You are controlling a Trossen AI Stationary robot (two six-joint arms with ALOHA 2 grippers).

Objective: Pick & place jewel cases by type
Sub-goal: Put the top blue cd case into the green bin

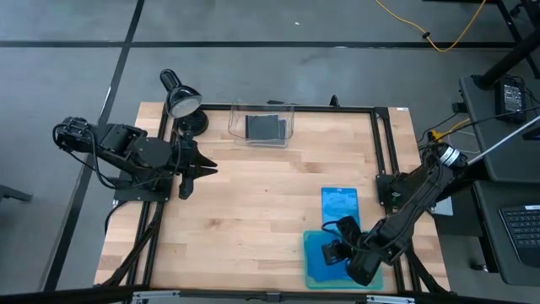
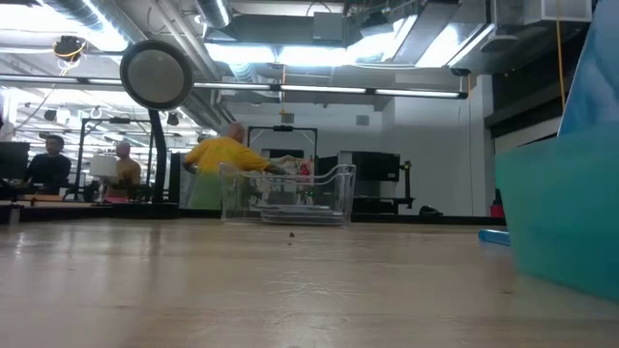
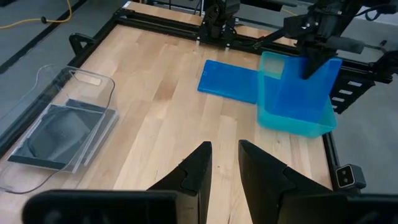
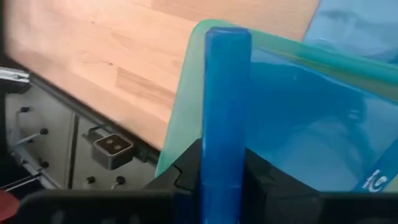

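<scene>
A teal tray (image 1: 314, 262) sits at the table's near right. My right gripper (image 4: 224, 171) is shut on a translucent blue jewel case (image 3: 305, 87) that stands on edge in the tray. A second blue jewel case (image 1: 340, 203) lies flat on the wood just beyond the tray. At the far middle stands a clear bin (image 1: 261, 127) with dark grey square jewel cases (image 3: 59, 134) lying flat inside. Over the table's left side my left gripper (image 3: 224, 149) hangs open, with nothing between its fingers. My right gripper pinches the blue jewel case by its two flat faces, close to its upper edge (image 4: 227, 149), one finger on each side. The fingers slant down from above. The case stands on edge, tilted, with its lower part (image 3: 292, 115) down inside the teal tray.
A desk lamp (image 1: 181, 101) stands at the far left corner. Black frame rails (image 1: 384, 143) run along the table's edges. Bare wood lies between the bin and the tray. In the low view, people (image 2: 218, 164) are in the room behind the table.
</scene>
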